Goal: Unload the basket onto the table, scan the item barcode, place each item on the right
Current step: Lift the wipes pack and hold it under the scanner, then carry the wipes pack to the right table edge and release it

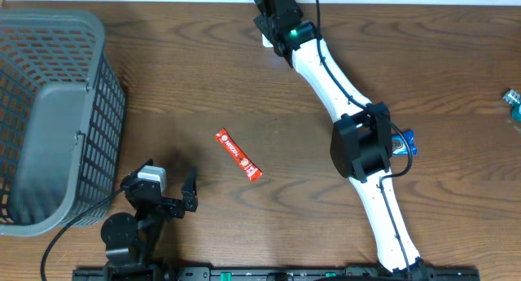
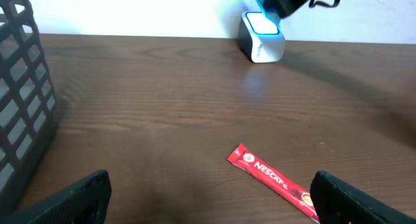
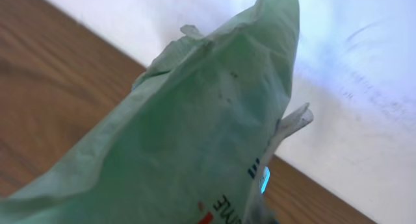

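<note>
Presenting the item to the scanner is the step in hand: the right gripper [image 1: 271,27] is stretched to the far edge of the dark brown wooden table [image 1: 203,85]. Its jaws are pinched together on a pale green crinkled plastic packet [image 3: 195,133], which fills the right wrist view with white wall behind it. The packet sits just over the small white-and-grey box scanner with a blue-lit top [image 2: 261,39], which stands at the far table edge against the wall. In the left wrist view the dark gripper is right above the scanner; touching or not, cannot tell. Some black print and a red mark show at the packet's lower edge, but no barcode shows in any view, so I cannot tell which face carries it or whether it faces the scanner. Judgement: about midway, item picked and brought to the scanner, read not confirmed. The next move likely calls for a small wrist turn or tilt to bring the barcode flat to the scanner window, close and steady, without crumpling the soft film. The left gripper [image 1: 183,198] sits at the near edge, jaws wide apart, holding nothing, aimed toward a red Nescafé stick sachet [image 1: 238,155] lying flat mid-table, well apart from the scanner. A grey plastic lattice basket [image 1: 49,110] stands at the left.
</note>
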